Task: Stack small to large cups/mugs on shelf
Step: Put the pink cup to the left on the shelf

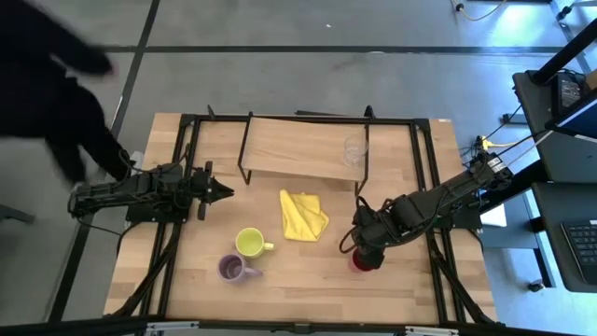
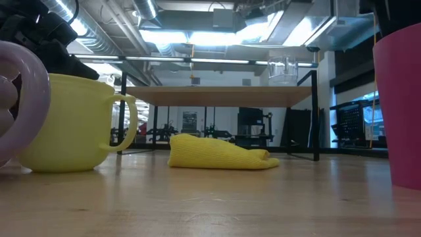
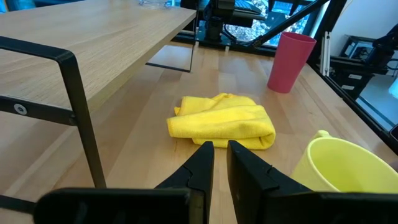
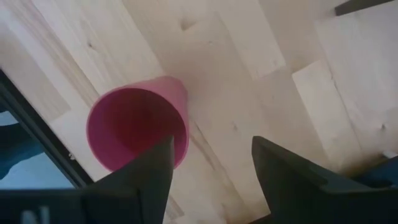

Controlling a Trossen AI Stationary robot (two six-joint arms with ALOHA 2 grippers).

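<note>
**A:** so what's on the table (image 1: 308, 280) right now?

**B:** biggest thing is the shelf (image 1: 298, 149), sitting along the far edge, roughly centred; a clear glass (image 1: 354, 150) is already on top, near its right end; the other three cups are down on the worktop.

**A:** and the arms?

**B:** left arm's parked by the left edge, pointing inward; left gripper (image 1: 222, 192) is pinched nearly closed with nothing in it, and in its wrist view the fingers (image 3: 202, 165) show only a thin slit between them; right arm reaches in from the right edge, right gripper (image 4: 211, 165) about half open, hanging over the tumbler (image 1: 360, 260) and just beside it; not gripping anything.

**A:** where's that tumbler exactly?

**B:** upright, towards the near-right part of the table; magenta, mouth up, looks empty from above.

**A:** rest of the stuff?

**B:** folded yellow cloth (image 1: 302, 215) about mid-table, just in front of the shelf; yellow mug (image 1: 250, 244) nearer the front, left of the cloth; purple mug (image 1: 231, 269) just beside it, closer to the near-left corner; someone in dark clothes (image 1: 47, 84) is beyond the far-left corner.
</note>
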